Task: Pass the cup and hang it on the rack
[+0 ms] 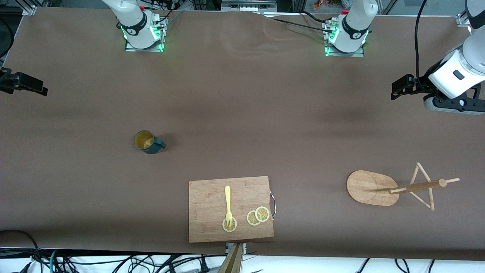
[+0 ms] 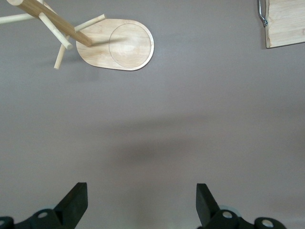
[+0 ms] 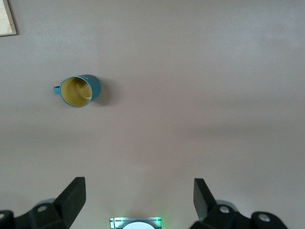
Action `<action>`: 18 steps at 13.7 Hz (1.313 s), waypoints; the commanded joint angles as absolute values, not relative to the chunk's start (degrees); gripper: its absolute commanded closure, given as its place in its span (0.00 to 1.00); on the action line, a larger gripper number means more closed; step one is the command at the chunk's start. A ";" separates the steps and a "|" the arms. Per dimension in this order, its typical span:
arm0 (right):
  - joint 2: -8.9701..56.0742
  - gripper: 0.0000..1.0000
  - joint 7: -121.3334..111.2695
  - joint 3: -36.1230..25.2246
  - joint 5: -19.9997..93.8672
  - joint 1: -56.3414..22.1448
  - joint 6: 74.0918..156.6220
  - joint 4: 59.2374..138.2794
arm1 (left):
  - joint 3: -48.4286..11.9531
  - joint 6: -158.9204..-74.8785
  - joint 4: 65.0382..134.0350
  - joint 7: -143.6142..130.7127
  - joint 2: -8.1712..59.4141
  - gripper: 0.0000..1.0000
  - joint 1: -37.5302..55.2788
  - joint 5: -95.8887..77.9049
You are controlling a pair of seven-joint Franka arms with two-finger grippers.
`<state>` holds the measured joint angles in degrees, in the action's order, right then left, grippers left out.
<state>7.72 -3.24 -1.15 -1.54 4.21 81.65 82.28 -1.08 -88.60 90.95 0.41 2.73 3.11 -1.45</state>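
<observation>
The teal cup (image 1: pixel 149 142) with its yellow inside stands upright on the brown table toward the right arm's end, its handle pointing toward the left arm's end. It also shows in the right wrist view (image 3: pixel 78 90). The wooden rack (image 1: pixel 371 187) stands toward the left arm's end, with post and pegs above its oval base; it shows in the left wrist view (image 2: pixel 119 45). My left gripper (image 2: pixel 141 191) is open and empty, high over bare table at the left arm's end (image 1: pixel 449 103). My right gripper (image 3: pixel 139 186) is open and empty, high over bare table, far from the cup.
A rectangular wooden cutting board (image 1: pixel 231 208) lies near the front edge, midway between cup and rack. On it lie a yellow fork (image 1: pixel 227 203) and lemon slices (image 1: pixel 257 216). A wooden strut (image 1: pixel 233 261) sticks up at the front edge.
</observation>
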 commanded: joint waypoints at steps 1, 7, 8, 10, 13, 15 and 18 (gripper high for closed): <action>9.49 0.00 -4.22 -1.06 -0.79 4.75 81.74 81.04 | -1.23 -87.19 89.38 1.49 3.08 0.00 2.81 -2.90; 13.35 0.00 -5.44 -1.05 -0.88 4.75 83.84 81.56 | -1.23 -86.84 89.38 1.67 3.08 0.00 2.81 -2.81; 14.49 0.00 -5.71 -1.05 -0.88 4.57 84.46 81.65 | -1.23 -86.84 89.38 1.67 3.08 0.00 2.81 -2.81; 15.82 0.00 -5.71 -0.97 -0.88 4.31 86.65 84.01 | -1.23 -86.84 89.38 1.67 3.08 0.00 2.81 -2.81; 15.82 0.00 -4.66 -0.79 -0.62 3.96 93.49 91.20 | -1.23 -86.75 89.38 1.67 3.08 0.00 2.81 -2.90; 15.82 0.00 -2.30 -0.18 -0.53 3.78 97.37 94.82 | -1.23 -86.75 89.38 1.67 3.08 0.00 2.81 -2.81; 15.82 0.00 0.95 0.44 -0.53 2.29 103.25 100.44 | -1.23 -86.75 89.30 1.41 3.08 0.00 2.81 -2.90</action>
<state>17.66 -1.64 0.01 -1.40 3.21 99.36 95.35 -1.11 -87.97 90.90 0.41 2.73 3.11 -1.45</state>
